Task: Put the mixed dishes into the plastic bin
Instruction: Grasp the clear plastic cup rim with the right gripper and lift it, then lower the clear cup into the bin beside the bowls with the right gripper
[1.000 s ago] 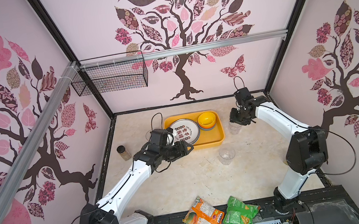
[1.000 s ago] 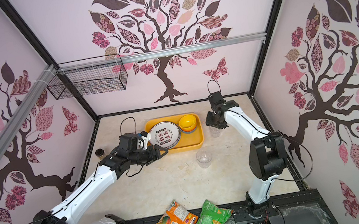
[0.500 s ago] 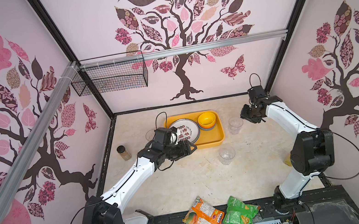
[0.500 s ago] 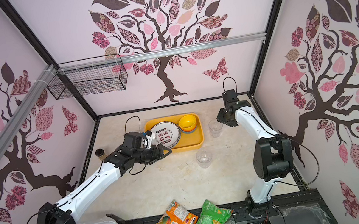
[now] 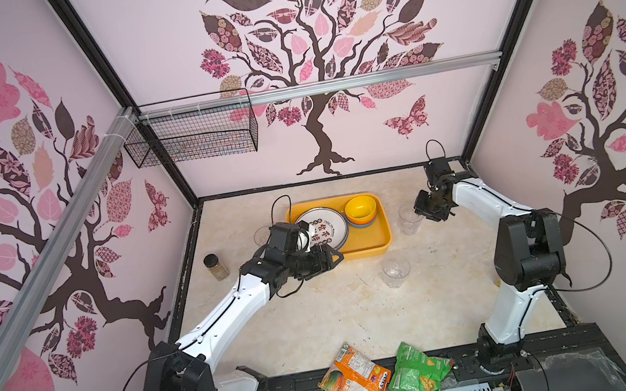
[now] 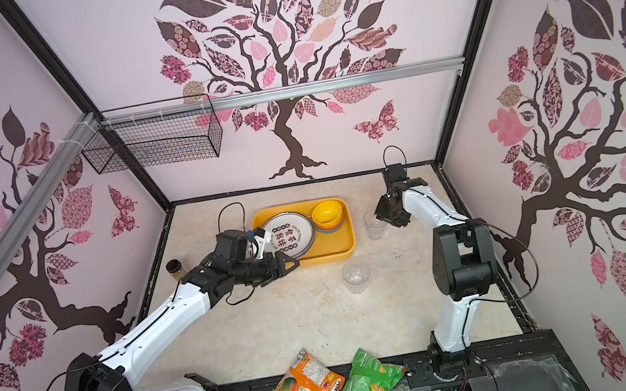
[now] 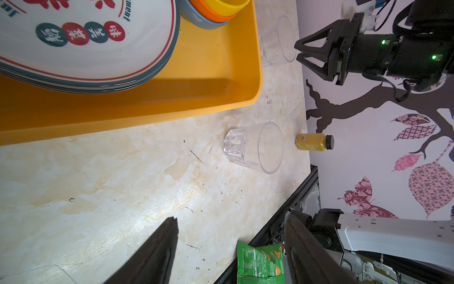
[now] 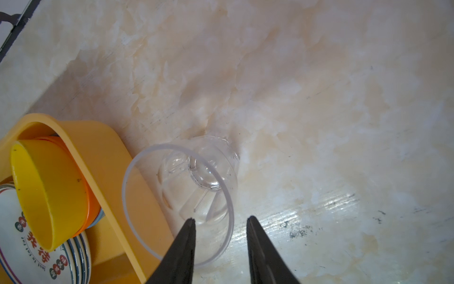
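The yellow-orange plastic bin [image 5: 369,245] [image 6: 329,257] holds a stack of white plates [image 5: 322,226] [image 7: 86,49] and nested yellow, orange and blue bowls [image 5: 361,210] [image 8: 49,191]. One clear cup [image 5: 408,218] [image 8: 196,186] stands just right of the bin. My right gripper [image 5: 420,208] [image 8: 220,218] is open at it, one finger inside the rim and one outside. A second clear cup [image 5: 396,270] [image 7: 255,147] stands on the table in front. My left gripper [image 5: 333,258] [image 7: 231,221] is open and empty by the bin's front edge. A third clear cup [image 5: 262,235] stands left of the bin, partly behind the left arm.
A dark-lidded spice jar [image 5: 216,265] stands at the table's left edge. A small yellow bottle [image 7: 314,142] stands by the right wall. Orange [image 5: 354,383] and green [image 5: 418,374] snack bags lie at the front rail. A black wire basket [image 5: 193,138] hangs on the back wall.
My right gripper swung right, away from the bin, then came back toward the cup beside it, with its jaws narrowing. The left gripper shifted slightly right along the bin's front.
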`<state>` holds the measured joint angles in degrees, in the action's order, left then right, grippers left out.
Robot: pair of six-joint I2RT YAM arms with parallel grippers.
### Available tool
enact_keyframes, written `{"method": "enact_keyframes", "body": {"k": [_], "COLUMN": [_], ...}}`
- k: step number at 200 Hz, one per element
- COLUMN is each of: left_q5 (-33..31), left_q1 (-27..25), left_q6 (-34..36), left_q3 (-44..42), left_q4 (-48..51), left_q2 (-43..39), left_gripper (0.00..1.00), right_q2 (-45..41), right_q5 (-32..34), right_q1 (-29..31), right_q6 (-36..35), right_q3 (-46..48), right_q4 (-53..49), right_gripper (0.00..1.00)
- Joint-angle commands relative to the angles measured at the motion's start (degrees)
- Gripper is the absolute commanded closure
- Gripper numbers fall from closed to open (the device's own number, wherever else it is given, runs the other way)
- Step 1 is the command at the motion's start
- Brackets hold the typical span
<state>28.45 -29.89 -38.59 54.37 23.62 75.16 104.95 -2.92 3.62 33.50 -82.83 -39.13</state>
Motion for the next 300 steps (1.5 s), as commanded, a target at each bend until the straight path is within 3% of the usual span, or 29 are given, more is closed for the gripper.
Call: {"method": "enact_keyframes", "body": {"k": [1, 138, 300], "left_q5": [-0.96, -1.93, -4.88], "left_q1": [-0.15, -0.15, 1.43], "left_q6": [0.60, 0.36, -0.44], "left_q3": [-0.59, -3.74, -6.73], "left_q4": [-0.77, -0.79, -0.19], "left_q2": [-0.96, -3.02, -8.26], "left_gripper": [0.29, 0.29, 0.29], "right_q2": [3.12, 3.94, -8.88], "right_q5": [-1.36, -2.45, -3.56], "right_q1": [-0.15, -0.12, 1.66], "right_q6": [0.15, -0.80, -3.34], "right_q3": [-0.91, -2.07, -7.06], "right_q4": [-0.76, -1.35, -8.71], "right_gripper": [0.65, 0.96, 0.99]}}
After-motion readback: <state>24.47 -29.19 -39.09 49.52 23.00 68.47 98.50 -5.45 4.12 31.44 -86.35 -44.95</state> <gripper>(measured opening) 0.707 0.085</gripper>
